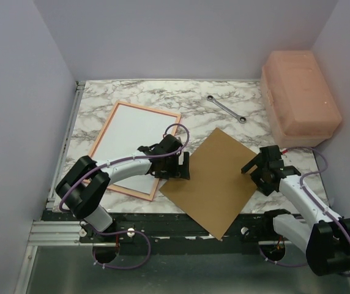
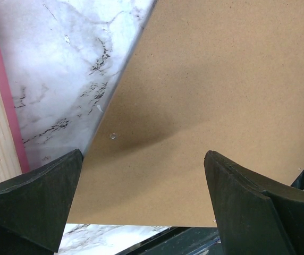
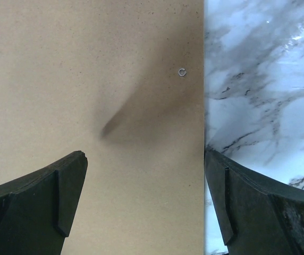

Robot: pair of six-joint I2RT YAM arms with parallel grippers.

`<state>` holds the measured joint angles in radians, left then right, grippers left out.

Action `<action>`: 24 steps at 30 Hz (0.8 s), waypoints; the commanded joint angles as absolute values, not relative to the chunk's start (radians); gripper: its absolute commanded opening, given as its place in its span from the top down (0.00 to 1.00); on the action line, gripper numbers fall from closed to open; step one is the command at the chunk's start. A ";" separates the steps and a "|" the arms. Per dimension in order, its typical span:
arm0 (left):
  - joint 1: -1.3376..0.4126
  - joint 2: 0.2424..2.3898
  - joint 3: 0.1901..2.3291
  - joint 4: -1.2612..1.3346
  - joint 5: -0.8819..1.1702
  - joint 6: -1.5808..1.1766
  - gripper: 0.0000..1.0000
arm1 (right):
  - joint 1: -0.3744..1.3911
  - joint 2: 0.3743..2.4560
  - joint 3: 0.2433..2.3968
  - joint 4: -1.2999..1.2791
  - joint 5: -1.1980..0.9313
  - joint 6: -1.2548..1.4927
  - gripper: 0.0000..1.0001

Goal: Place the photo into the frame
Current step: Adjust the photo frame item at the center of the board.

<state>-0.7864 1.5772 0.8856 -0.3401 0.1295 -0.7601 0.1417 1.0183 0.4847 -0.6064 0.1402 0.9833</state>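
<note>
Near edge, arm bases: you have both arms reaching out from the table's front, nothing carried.
Left gripper: fingers spread wide, empty, hovering over the left edge of the backing panel, just beside the frame's right side.
Right gripper: fingers spread wide, empty, over the panel's right edge where it meets the marble table.
Backing panel: brown fibreboard, lying flat and turned like a diamond, its near corner overhanging the table's front rail.
Frame: flat on the left of the table, pale wood reverse up, pink showing along its edge in the left wrist view.
Photo: looks like the white rectangle lying inside the frame, plain reverse up; you can't confirm the print side.
Far side: wrench and a salmon-pink box, both well apart from the work.
Step, as a judgement: photo appears seated; backing panel not yet on.
Next move calls for: you pinching the panel by opposite edges, lifting it level, squaring it to the frame.
</note>
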 commanded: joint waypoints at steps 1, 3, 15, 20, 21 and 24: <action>-0.790 1.568 0.875 -0.321 0.220 -0.782 0.02 | 0.139 0.991 0.435 -0.454 0.009 0.951 0.00; -0.789 1.557 0.863 -0.314 0.234 -0.785 0.01 | 0.139 0.998 0.439 -0.406 -0.051 0.929 0.00; -0.792 1.522 0.809 -0.261 0.322 -0.836 0.03 | 0.139 1.391 0.674 -0.255 -0.334 0.725 0.00; -0.808 1.522 0.801 -0.216 0.376 -0.873 0.03 | 0.141 1.468 0.777 -0.291 -0.339 0.656 0.00; -0.813 1.526 0.801 -0.203 0.392 -0.880 0.04 | 0.140 1.478 0.791 -0.305 -0.332 0.644 0.00; -0.828 1.528 0.804 -0.174 0.411 -0.887 0.04 | 0.141 1.489 0.821 -0.358 -0.288 0.597 0.00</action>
<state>-0.7807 1.5101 0.8104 -0.3630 0.2428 -0.8200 0.1139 1.4750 0.7734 -0.2756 -0.1261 0.6266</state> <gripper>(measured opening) 0.980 0.998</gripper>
